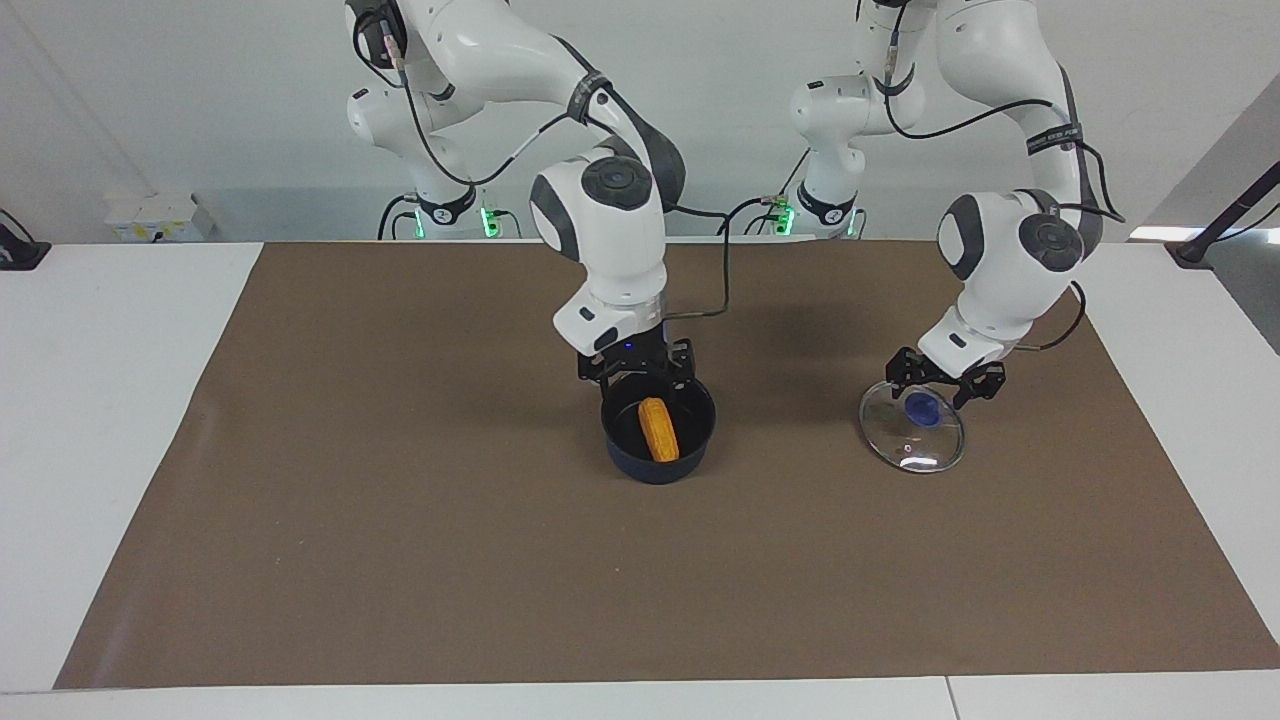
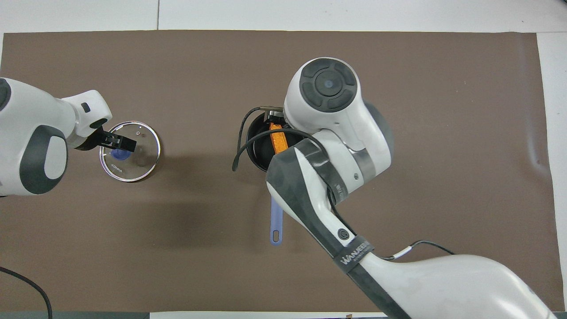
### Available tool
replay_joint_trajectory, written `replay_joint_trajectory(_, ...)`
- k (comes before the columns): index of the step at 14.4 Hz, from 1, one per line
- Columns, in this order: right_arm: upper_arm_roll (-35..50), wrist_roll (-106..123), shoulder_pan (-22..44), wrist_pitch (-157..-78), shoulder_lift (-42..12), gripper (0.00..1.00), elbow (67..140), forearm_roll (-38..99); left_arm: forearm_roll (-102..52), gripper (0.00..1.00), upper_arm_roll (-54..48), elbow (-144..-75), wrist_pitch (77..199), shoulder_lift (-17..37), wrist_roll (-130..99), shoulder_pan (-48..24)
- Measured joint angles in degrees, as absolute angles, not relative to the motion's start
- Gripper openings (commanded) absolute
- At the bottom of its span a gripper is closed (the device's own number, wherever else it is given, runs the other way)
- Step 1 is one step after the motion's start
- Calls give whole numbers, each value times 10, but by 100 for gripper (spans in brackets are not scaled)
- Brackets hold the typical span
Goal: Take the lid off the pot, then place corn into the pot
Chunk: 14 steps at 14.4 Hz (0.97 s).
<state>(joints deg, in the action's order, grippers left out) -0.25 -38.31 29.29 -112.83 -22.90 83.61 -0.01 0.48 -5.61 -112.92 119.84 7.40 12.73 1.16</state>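
Showing only overhead, the pot [image 2: 259, 150] handle [image 2: 275, 221] nears the robots.

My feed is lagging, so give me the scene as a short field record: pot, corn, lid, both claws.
pot: uncovered, mid-mat, handle toward the robots
corn: lying inside the pot, free of any grip
lid: flat on the mat, toward the left arm's end
right claw: open, just above the pot's rim
left claw: open, above the lid's knob
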Motion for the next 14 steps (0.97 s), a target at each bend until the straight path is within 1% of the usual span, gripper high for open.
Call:
replay_joint_trajectory(3, -4, -311, 227, -1046, -177, 100, 835, -1, 5, 100, -57, -1070, 1130, 58, 126, 12)
replay_joint_trajectory(7, -5, -224, 145, -936, -112, 100, 835, -1, 5, 100, -56, -1044, 1090, 23, 83, 12)
replay_joint_trajectory(9, -5, -179, 110, -889, -82, 100, 835, -1, 5, 100, -56, -1020, 1042, 6, 52, 12)
replay_joint_trajectory(11, -5, -141, 80, -858, -53, 100, 843, -1, 4, 100, -59, -983, 982, -4, 26, 12)
replay_joint_trajectory(14, -7, -106, 49, -850, -14, 100, 872, -1, 4, 100, -61, -940, 912, -8, 13, 12)
